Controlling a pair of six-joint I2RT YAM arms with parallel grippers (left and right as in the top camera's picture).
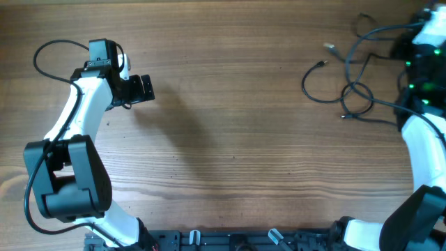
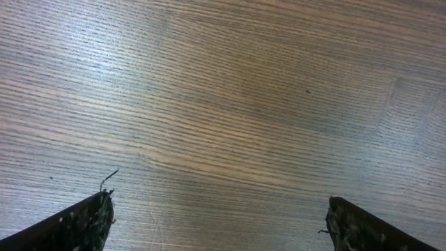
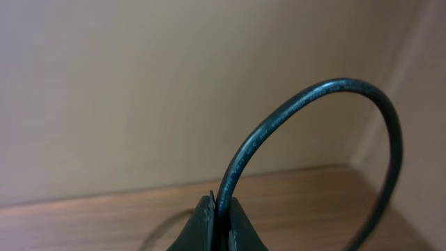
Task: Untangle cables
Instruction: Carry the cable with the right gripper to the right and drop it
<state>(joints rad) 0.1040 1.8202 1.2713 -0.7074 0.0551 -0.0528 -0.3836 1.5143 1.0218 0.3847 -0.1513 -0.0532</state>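
item 1, left arm (image 1: 73,111): base at the near left edge of the table (image 1: 230,146), elbow folded, forearm reaching away and inward. left gripper (image 1: 143,88) points toward the table's middle and hangs over bare wood. jaws spread wide, holding nothing; only the two dark fingertips (image 2: 90,219) show, at the lower corners of the wrist view.

item 2, right arm (image 1: 423,150): runs from the near right corner along the right edge to the far right corner. right gripper (image 3: 217,213) is tilted roughly level, facing a beige wall (image 3: 139,84). jaws pinched tight on one cable (image 3: 306,104), which arches up out of the grip, over to the right and down again.

item 3, cables (image 1: 352,87): thin black cords in loose crossing loops on the wood at the far right, just beside the right arm and well apart from the left gripper. silvery plug (image 1: 329,47) hangs in the air over the far left edge of the heap.
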